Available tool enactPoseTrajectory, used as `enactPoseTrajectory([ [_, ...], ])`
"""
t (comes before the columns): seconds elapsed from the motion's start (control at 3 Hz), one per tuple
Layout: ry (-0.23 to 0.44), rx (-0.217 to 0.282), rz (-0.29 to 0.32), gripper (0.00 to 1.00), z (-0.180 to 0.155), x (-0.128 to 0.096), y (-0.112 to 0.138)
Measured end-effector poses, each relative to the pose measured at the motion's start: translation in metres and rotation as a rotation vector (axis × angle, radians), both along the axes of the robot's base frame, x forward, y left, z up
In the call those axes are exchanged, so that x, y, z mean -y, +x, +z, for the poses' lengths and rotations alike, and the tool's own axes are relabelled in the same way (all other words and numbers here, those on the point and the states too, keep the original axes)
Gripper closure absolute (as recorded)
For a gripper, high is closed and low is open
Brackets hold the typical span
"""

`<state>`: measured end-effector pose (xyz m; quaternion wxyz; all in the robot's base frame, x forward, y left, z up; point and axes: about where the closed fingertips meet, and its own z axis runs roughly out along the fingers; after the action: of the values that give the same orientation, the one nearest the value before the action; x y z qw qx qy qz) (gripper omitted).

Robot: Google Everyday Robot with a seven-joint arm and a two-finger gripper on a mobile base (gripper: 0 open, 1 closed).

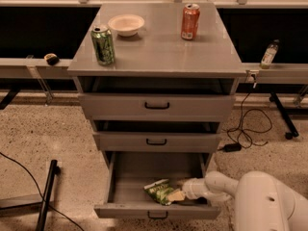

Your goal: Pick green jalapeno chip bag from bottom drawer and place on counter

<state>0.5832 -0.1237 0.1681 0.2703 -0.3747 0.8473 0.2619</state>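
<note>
Dim warm overhead light; counter [159, 52] sheen; claw [182, 193] in shadowed bottom drawer [139, 174].

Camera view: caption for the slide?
Gripper in the open bottom drawer at the green jalapeno chip bag; counter holds a green can, an orange can, a bowl.

Lab-like space: metal cabinet [156, 107], speckled floor [53, 134], loose cables [250, 125], claw [182, 195] in bottom drawer [126, 211].

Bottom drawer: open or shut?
Open. The bottom drawer is pulled out, its interior exposed, with the green jalapeno chip bag lying inside; the gripper reaches in at the bag.
</note>
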Motion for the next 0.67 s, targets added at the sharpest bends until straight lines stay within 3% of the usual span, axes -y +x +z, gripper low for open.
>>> enactPoseTrajectory([
  [0.33, 0.017, -0.035, 0.018, 0.33, -0.022, -0.007, -0.003],
  [0.67, 0.038, -0.052, 0.022, 0.52, -0.033, -0.013, -0.004],
])
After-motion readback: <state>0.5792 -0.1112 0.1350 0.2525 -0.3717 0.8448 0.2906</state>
